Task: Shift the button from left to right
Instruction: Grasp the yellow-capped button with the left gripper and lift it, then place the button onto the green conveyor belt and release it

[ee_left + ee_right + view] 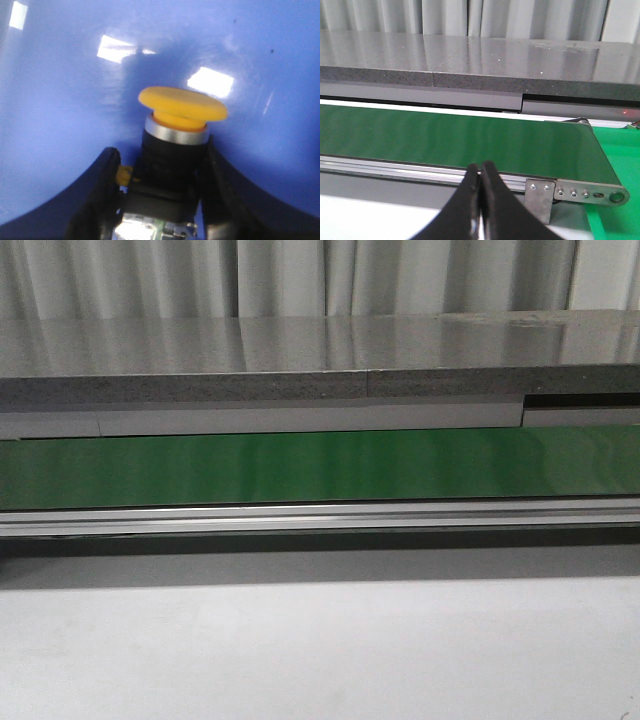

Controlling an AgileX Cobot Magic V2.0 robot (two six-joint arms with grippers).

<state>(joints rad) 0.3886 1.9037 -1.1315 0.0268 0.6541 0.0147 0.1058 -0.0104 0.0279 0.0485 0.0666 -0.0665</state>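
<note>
- Pale tabletop (320, 650) lies nearest in the front view, with neither arm nor button showing there.
- Left gripper (160, 220) clasps the button (180, 107) by its black body, over a blue surface (60, 100).
- Right gripper (480, 200) is pressed together, holding nothing.
- Beyond runs a green belt (320, 468); carrying and release remain, I judge.

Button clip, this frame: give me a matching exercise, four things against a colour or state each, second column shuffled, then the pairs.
Column one:
1. button
2. left gripper
3. right gripper
4. conveyor belt

Column two:
A. green, nothing on it in the front view
B. shut, holding nothing
C. yellow-orange cap, black body, in front of a blue surface
D. fingers on either side of the black body

Pairs: 1-C, 2-D, 3-B, 4-A
</note>
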